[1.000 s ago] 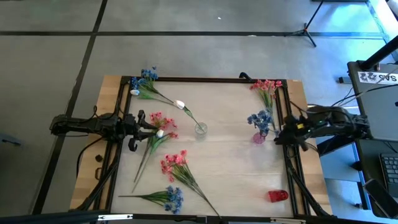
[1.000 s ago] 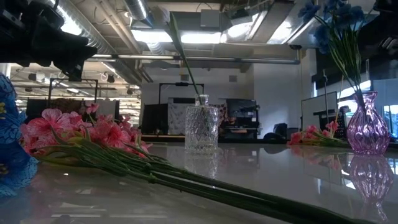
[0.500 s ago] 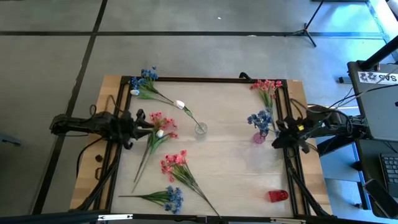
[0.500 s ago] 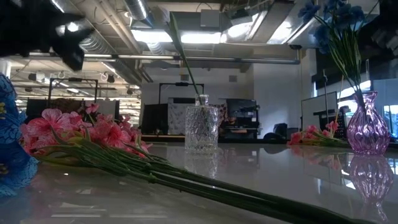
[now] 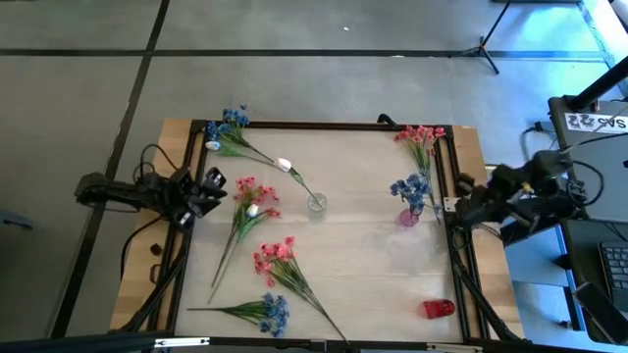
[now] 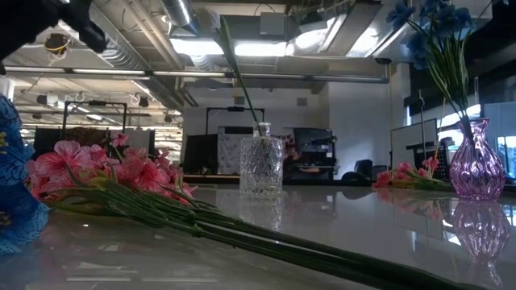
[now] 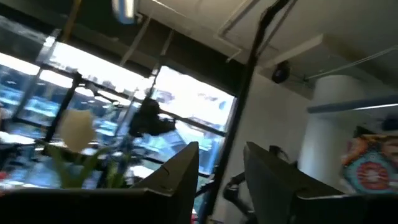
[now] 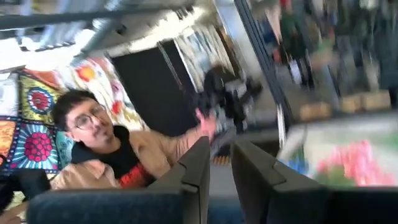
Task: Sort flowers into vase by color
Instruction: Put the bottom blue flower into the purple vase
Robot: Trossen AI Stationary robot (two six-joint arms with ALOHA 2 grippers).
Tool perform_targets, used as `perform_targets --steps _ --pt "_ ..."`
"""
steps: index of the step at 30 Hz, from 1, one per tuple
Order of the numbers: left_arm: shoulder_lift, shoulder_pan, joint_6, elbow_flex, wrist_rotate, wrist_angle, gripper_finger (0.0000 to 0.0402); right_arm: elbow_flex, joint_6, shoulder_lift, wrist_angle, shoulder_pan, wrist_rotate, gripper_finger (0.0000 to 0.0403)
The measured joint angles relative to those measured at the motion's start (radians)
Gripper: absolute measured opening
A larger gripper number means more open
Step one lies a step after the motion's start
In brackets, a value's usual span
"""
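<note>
The left gripper has drawn back from the pink sprig with a white bud to the table's left edge and tipped upward. Its jaws stand partly apart with nothing between them, so that sprig stays on the table, unsorted. In the middle, the clear glass vase holds one white-bud stem. Further right, the purple vase holds a blue sprig. The right gripper has pulled away from it past the table's right edge, its jaws narrowed to a slit and empty (that placement looks finished). Loose pink and blue sprigs remain, so much sorting is left.
</note>
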Motion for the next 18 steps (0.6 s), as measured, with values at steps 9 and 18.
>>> perform_targets --steps 9,18 --pt "0.471 -0.263 0.112 0.008 -0.057 0.402 0.0124 0.073 -0.242 0.072 0.089 0.0 0.219 0.0064" --pt "0.968 -0.469 0.107 0.266 -0.106 0.379 0.0124 0.075 -0.402 0.185 0.242 0.0 0.276 0.0064"
